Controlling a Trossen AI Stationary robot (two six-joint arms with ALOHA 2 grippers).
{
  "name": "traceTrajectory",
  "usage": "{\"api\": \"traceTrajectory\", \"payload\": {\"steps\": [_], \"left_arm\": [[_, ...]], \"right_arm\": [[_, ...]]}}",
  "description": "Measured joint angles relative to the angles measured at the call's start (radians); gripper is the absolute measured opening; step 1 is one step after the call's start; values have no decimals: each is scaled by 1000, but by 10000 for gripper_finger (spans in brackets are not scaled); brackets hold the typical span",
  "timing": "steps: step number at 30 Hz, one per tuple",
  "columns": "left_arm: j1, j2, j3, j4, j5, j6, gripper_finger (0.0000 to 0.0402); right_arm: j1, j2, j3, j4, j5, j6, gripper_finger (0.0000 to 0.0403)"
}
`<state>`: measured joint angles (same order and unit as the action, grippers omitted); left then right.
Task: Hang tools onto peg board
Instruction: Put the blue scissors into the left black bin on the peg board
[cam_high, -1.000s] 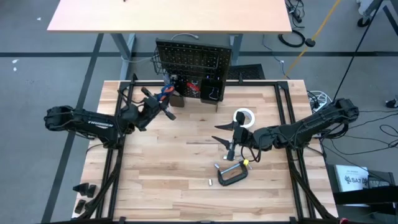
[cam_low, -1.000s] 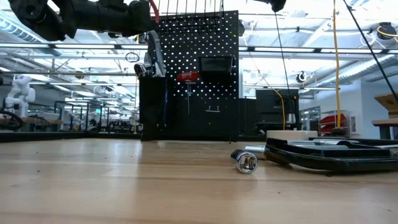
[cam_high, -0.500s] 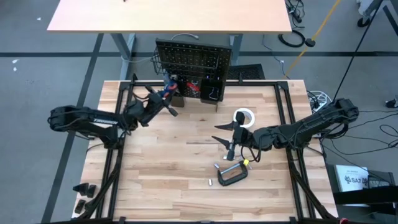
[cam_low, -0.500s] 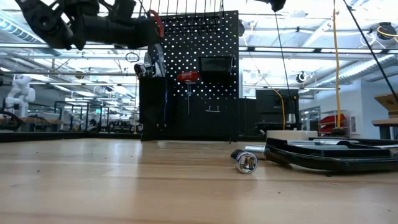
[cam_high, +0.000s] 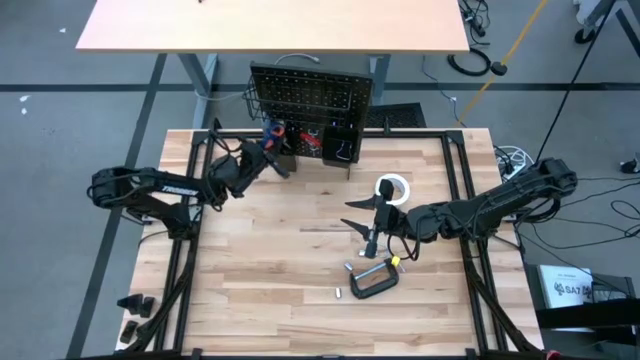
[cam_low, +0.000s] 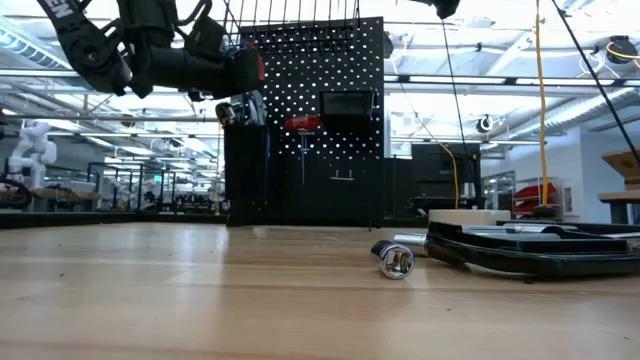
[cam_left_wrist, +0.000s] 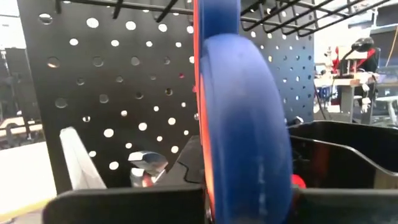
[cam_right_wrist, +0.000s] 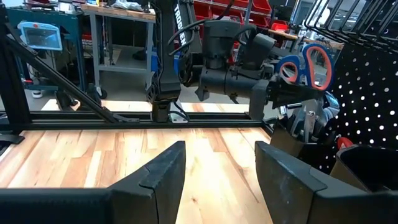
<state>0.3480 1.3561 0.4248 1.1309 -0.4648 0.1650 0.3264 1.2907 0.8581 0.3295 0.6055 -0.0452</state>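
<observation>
At the far black perforated peg board (cam_high: 311, 96), our left gripper (cam_high: 268, 158) clamps blue-and-orange-handled scissors (cam_right_wrist: 305, 63), seemingly unhung; right gripper (cam_high: 372, 232) waits with fingers apart; black C-clamp (cam_high: 372, 279) remains.

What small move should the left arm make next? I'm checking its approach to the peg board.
Probably lower the scissors, blades down, into the black bin on the peg board. The left pincer is shut on the scissors, held close in front of the peg board, not yet hung.
</observation>
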Motion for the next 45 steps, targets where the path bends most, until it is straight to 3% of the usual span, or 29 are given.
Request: {"api": "traceTrajectory", "payload": {"steps": [6, 11, 19, 30, 35, 45], "left_arm": [[0, 1, -2, 19, -1, 80, 50], [-4, 2, 24, -25, 30, 128, 19], [-3, -19, 75, -174, 47, 50, 12], [-10, -202, 142, -528, 50, 1, 12], [-5, -220, 164, -628, 76, -53, 12], [23, -147, 166, -608, 97, -87, 12]], "right_arm": [[0, 0, 0, 1, 0, 0, 180], [0, 0, 0, 1, 0, 0, 180], [0, 0, 0, -2, 0, 0, 181], [0, 0, 0, -6, 0, 0, 181], [0, 0, 0, 1, 0, 0, 181], [-2, 0, 0, 2, 0, 0, 181]]}}
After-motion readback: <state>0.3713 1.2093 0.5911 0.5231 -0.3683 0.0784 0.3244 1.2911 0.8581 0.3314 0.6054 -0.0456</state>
